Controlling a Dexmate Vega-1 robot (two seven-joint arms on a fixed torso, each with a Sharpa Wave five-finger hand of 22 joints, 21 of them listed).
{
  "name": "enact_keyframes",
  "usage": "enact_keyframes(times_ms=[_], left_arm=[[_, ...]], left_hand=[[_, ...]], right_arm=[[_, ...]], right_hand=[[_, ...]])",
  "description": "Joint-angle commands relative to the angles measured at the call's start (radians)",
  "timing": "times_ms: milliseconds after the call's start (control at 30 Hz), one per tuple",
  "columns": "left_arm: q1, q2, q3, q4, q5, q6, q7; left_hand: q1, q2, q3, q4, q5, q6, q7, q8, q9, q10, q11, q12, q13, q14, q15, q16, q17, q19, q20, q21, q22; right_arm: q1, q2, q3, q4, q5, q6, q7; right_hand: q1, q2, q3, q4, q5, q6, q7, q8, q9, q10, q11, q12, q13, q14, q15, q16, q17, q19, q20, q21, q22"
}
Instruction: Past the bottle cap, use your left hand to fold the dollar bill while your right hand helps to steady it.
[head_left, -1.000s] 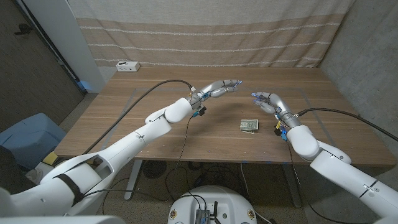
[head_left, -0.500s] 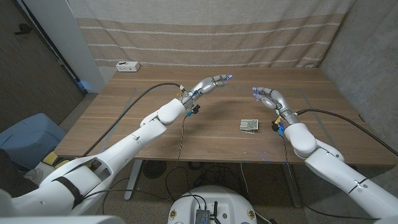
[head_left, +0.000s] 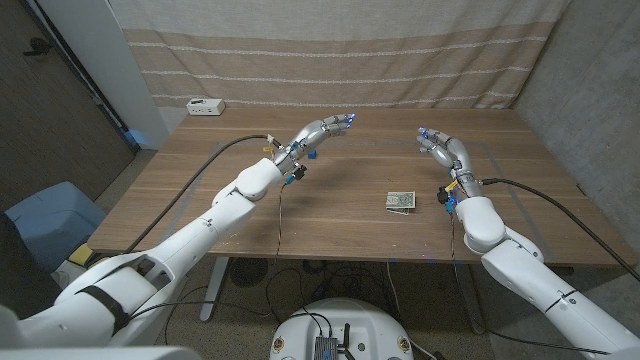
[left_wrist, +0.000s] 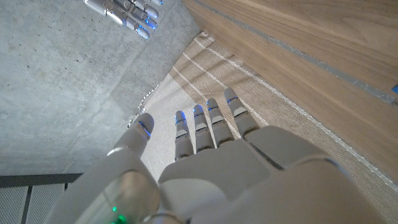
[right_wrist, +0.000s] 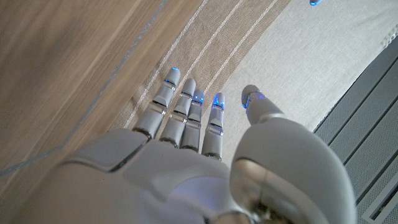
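From the head view, your left hand (head_left: 325, 130) hangs above the far middle of the table (head_left: 200, 200), fingers stretched out and holding nothing. Your right hand (head_left: 441, 147) is raised to the right, fingers loosely apart and empty. The dollar bill (head_left: 401, 201) lies on the wood nearer the right hand, seemingly already folded, though it is too small to be sure. In the left wrist view your fingers (left_wrist: 205, 124) are spread. In the right wrist view the fingers (right_wrist: 186, 106) are straight, slightly parted.
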Motion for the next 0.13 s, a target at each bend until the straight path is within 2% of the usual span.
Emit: enact_keyframes(times_ms=[33, 133], left_arm=[[0.046, 0.015, -0.068, 0.011, -0.111, 0.018, 0.012], [0.053, 0.0, -0.081, 0.018, -0.141, 0.048, 0.03]], left_hand=[[-0.006, 0.001, 0.002, 0.007, -0.003, 0.006, 0.008, 0.007, 0.001, 0.005, 0.008, 0.008, -0.001, -0.003, -0.004, 0.005, 0.001, 0.002, -0.006, -0.001, 0.001], [-0.009, 0.003, 0.002, 0.011, -0.004, 0.001, 0.012, 0.005, 0.001, 0.004, 0.012, 0.008, -0.002, -0.001, -0.001, 0.006, 0.001, 0.005, -0.005, 0.0, 0.001]], right_arm=[[-0.022, 0.063, 0.034, -0.005, -0.009, 0.002, -0.108], [-0.025, 0.066, 0.019, -0.007, -0.032, 0.029, -0.107]], right_hand=[[-0.015, -0.006, -0.01, 0.006, -0.002, -0.004, 0.018, 0.003, 0.002, 0.004, 0.013, 0.007, 0.003, 0.008, 0.008, 0.005, -0.001, 0.01, 0.01, 0.003, 0.002], [-0.016, -0.005, -0.01, 0.005, -0.001, -0.006, 0.016, 0.002, 0.002, -0.001, 0.009, 0.006, 0.003, 0.007, 0.008, 0.004, -0.002, 0.008, 0.014, 0.001, 0.002]])
